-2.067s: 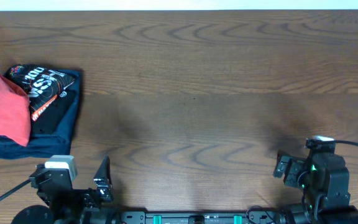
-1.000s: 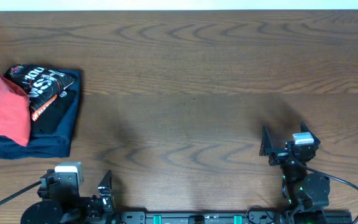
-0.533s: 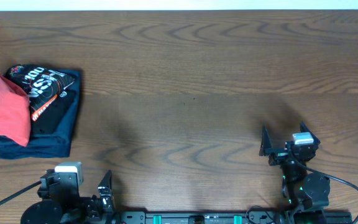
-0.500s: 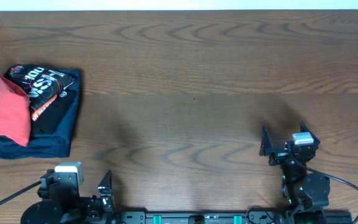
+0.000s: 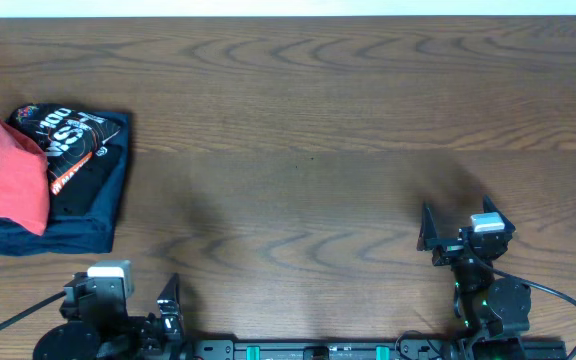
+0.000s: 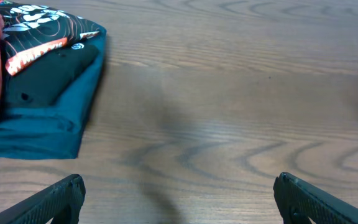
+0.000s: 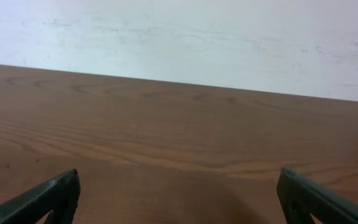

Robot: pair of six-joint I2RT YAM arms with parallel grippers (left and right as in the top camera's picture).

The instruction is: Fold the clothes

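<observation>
Right now the orange-red T-shirt [image 5: 8, 170] lies in a bundle ahead and off to the left of the left gripper [image 6: 179, 193], draped over the left edge of a black printed garment [image 5: 83, 150] that sits on a navy one [image 5: 63, 232]. That claw's fingers are spread wide, nothing between them, high over the table [image 5: 318, 120]. Over on the far side, well away from the shirt, the right gripper [image 7: 179, 190] is just as wide apart and empty, facing wood grain and a pale wall [image 7: 179, 37]
</observation>
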